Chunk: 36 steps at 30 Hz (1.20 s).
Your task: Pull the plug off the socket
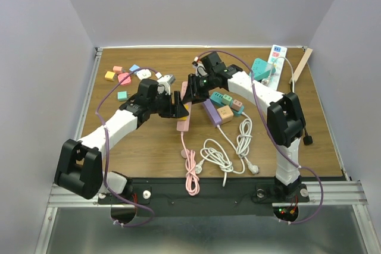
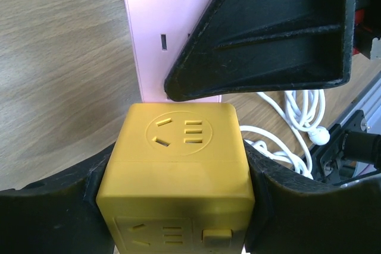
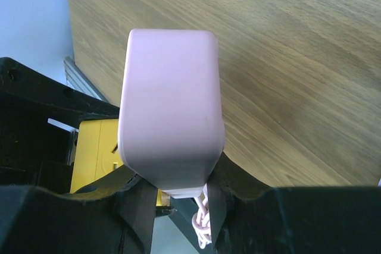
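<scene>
Two opposing grips now: left gripper (image 2: 178, 185) pinches the yellow cube plug (image 2: 178, 132), right gripper (image 3: 175, 197) clamps the pink socket strip (image 3: 169, 105) so it can't follow.

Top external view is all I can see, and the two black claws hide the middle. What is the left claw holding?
Observer: The left gripper is clamped on a yellow cube adapter that has socket holes on its faces.
Operator: And the right claw?
Observer: The right gripper is shut on the pink power strip, squeezing it from both sides.
Operator: Is the cube pulled out yet?
Observer: I cannot tell. In the left wrist view the cube meets the strip's near edge and no prongs show.
</scene>
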{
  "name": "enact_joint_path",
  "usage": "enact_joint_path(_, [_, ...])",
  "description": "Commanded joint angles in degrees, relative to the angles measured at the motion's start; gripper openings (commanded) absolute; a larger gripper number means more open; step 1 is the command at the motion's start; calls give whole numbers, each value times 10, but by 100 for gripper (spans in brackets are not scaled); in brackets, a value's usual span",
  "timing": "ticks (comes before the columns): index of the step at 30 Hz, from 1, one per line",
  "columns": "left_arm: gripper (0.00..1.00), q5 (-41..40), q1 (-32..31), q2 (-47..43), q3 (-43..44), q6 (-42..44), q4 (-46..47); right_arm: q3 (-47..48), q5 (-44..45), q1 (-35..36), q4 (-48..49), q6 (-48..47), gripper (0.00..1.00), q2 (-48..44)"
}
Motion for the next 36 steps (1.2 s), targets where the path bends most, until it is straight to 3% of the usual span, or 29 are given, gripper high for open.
enact_joint_path(1, [0,1,-2,-30,35,20,-4,-1,16,4,20,3,0,-23])
enact_joint_path(11, [0,-30,-2,-62,154,52,-122,-39,239,4,-75,-49,0,35])
enact_joint_path(19, [0,-46,4,-67,243,58,-161,-34,395,4,-123,-63,0,59])
enact_joint_path(27, [0,-40,28,-87,319,57,-184,-50,351,-2,-123,-41,0,86])
enact_joint_path(36, [0,-24,49,-127,320,43,-177,-59,317,-22,-116,-10,0,119])
